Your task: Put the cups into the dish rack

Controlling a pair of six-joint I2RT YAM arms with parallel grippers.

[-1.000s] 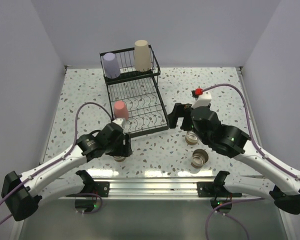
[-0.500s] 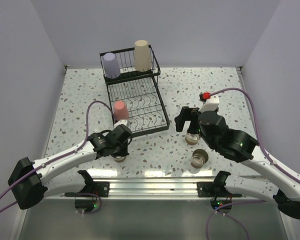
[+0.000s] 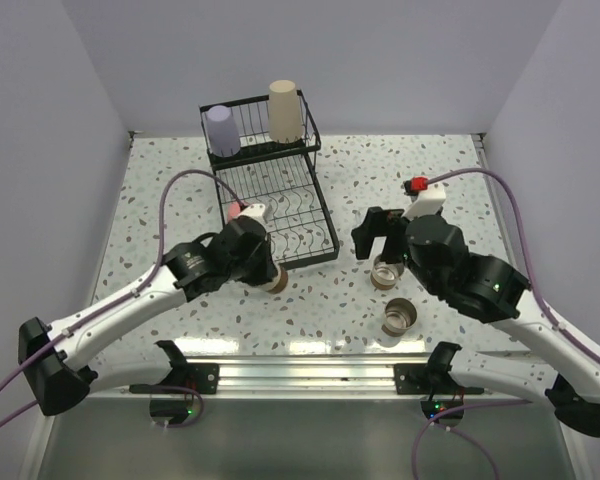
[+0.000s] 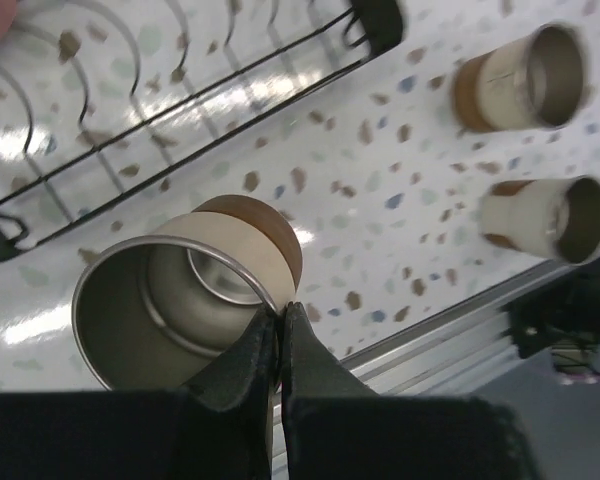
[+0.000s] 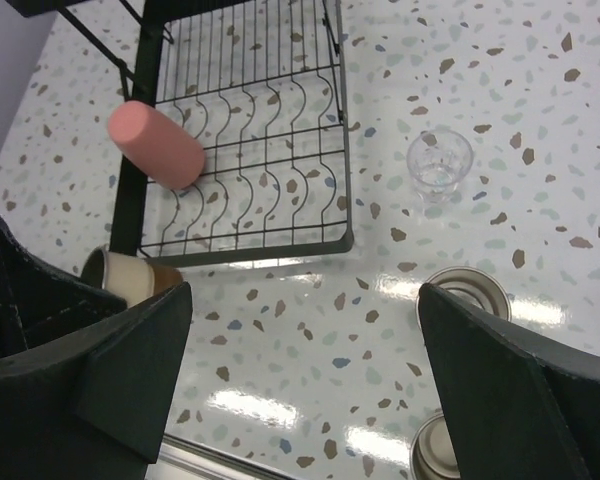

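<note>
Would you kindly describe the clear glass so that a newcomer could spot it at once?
Start at the black wire rack; on the speckled table just right of its lower tray stands the glass, upright and alone. Unlike the metal-lined tan cups nearby, it is see-through.

Two white-shelled robot arms, the left arm point(image 3: 110, 318) and the right arm point(image 3: 555, 340), carry bulky black joint housings and black shoulder blocks. A purple cable point(image 3: 165, 215) loops along each, and the right one's meets a white block point(image 3: 427, 203) topped by a red tab point(image 3: 416, 185). A green light point(image 3: 497, 285) glows on the right arm's housing. Both grippers show broad matte-black wedges.
</note>
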